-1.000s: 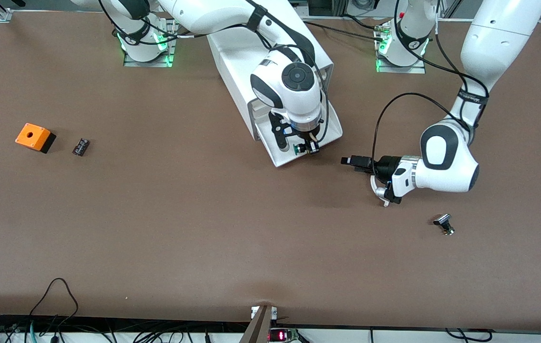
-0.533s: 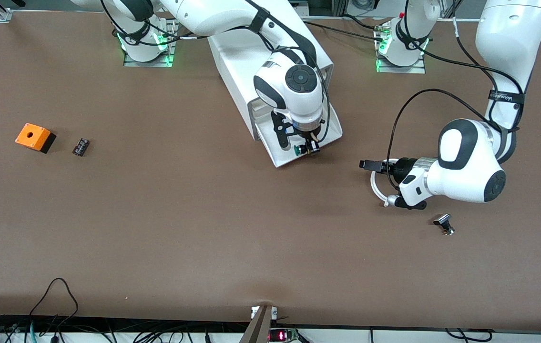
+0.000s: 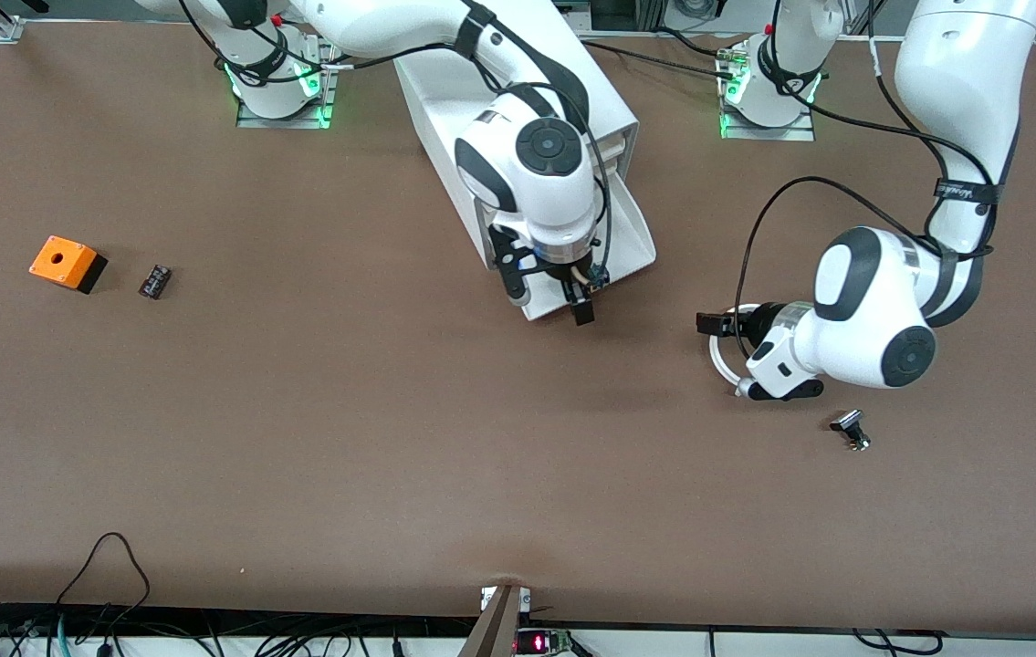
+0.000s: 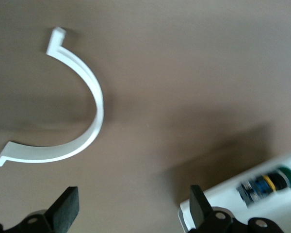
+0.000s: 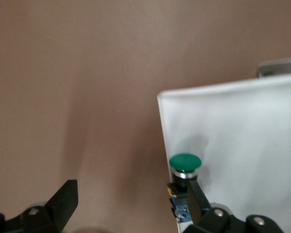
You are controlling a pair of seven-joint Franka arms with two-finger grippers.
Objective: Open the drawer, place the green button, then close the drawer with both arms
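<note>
Lying in the drawer (image 5: pixel 242 126), the button (image 5: pixel 185 165) is released by the gaping, empty right tool (image 3: pixel 552 299) above it; the left tool (image 3: pixel 709 321) (spread wide, empty) is held over the worktop (image 3: pixel 344 411), a white curved strip (image 4: pixel 82 116) beneath, a black-and-silver knob (image 3: pixel 851 430) at its five o'clock.

Front camera: high, faces both arm bases along top edge, takes in whole worktop (image 3: pixel 298 411). Left wrist camera: close above worktop, looks past own claw (image 4: pixel 131 211); catches white curved piece (image 4: pixel 87 121) and corner of drawer (image 4: pixel 281 204) with button (image 4: pixel 266 182). Right wrist camera: close over drawer (image 5: pixel 242 145) edge, button (image 5: pixel 185 165) near own claw (image 5: pixel 131 201). Drawer (image 3: pixel 613 251) shared by all three views.
</note>
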